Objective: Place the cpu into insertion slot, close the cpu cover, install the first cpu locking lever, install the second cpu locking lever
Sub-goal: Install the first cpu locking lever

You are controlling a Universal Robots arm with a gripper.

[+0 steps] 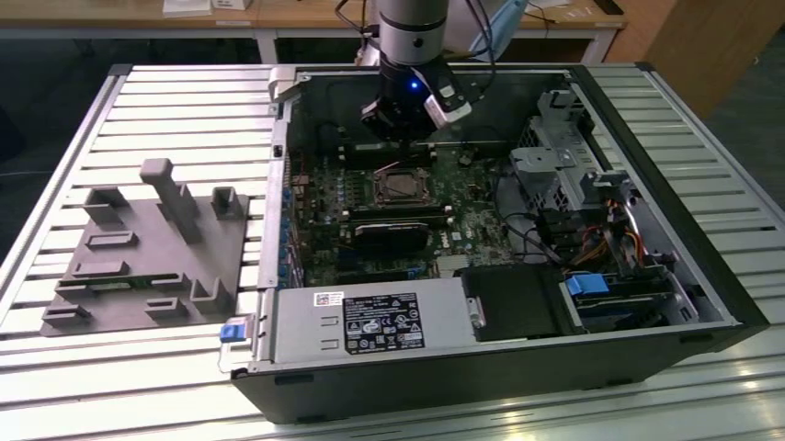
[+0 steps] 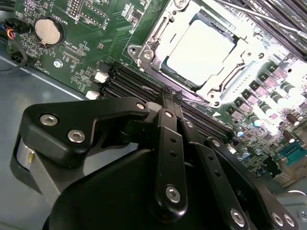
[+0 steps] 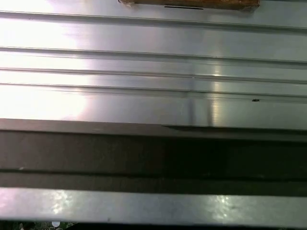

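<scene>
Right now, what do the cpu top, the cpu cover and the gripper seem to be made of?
cpu: dull silver-grey metal, glare-washed. cpu cover: thin, bright, stamped-looking metal frame around it. gripper: matte black links, metal or hard plastic, joined by shiny screws.

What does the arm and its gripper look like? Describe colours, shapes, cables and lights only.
In the exterior view the arm is a grey cylinder with a darker band, ending in a black wrist block with a small blue light. Thin dark cables trail beside it. In the second wrist view the gripper is matte black: flat, rounded linkage bars joined by silver screw heads, the slim fingers dotted with small holes.
</scene>
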